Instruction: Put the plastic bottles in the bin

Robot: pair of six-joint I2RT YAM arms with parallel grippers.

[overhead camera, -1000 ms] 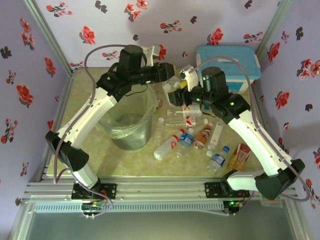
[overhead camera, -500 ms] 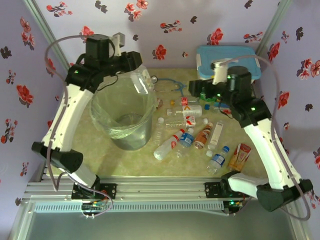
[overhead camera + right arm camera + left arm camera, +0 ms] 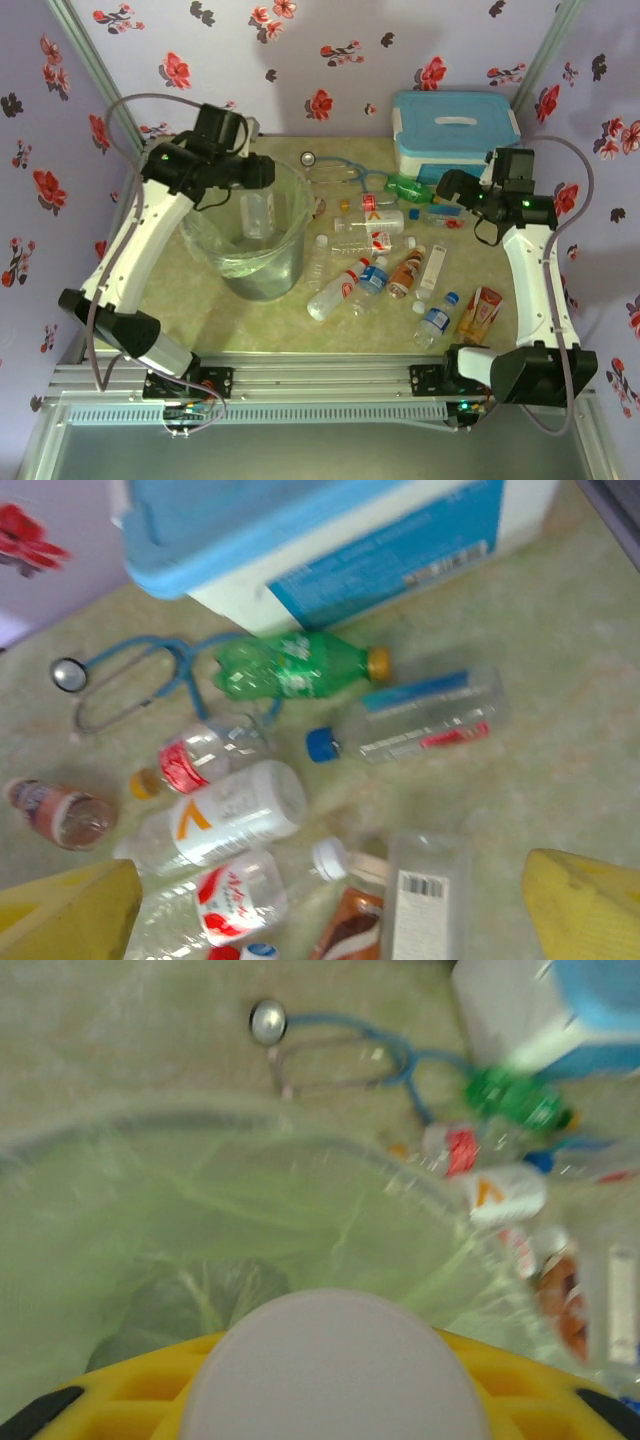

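Clear plastic bottles [image 3: 372, 262] with coloured caps lie scattered on the mottled table [image 3: 250, 320]. A green bottle [image 3: 290, 665] lies near the blue-lidded box [image 3: 455, 130]. Another bottle [image 3: 257, 214] shows inside the translucent, bag-lined bin [image 3: 230, 265], just by the left gripper [image 3: 262, 172]. That gripper clasps it. The right gripper [image 3: 447, 186] hangs wide and empty, its yellow fingers [image 3: 75, 910] far apart.

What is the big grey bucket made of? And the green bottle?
The bin looks like cloudy grey plastic you can dimly see through, lined with a thin, crinkly clear bag. The green bottle looks like thin, shiny see-through plastic, tinted green.
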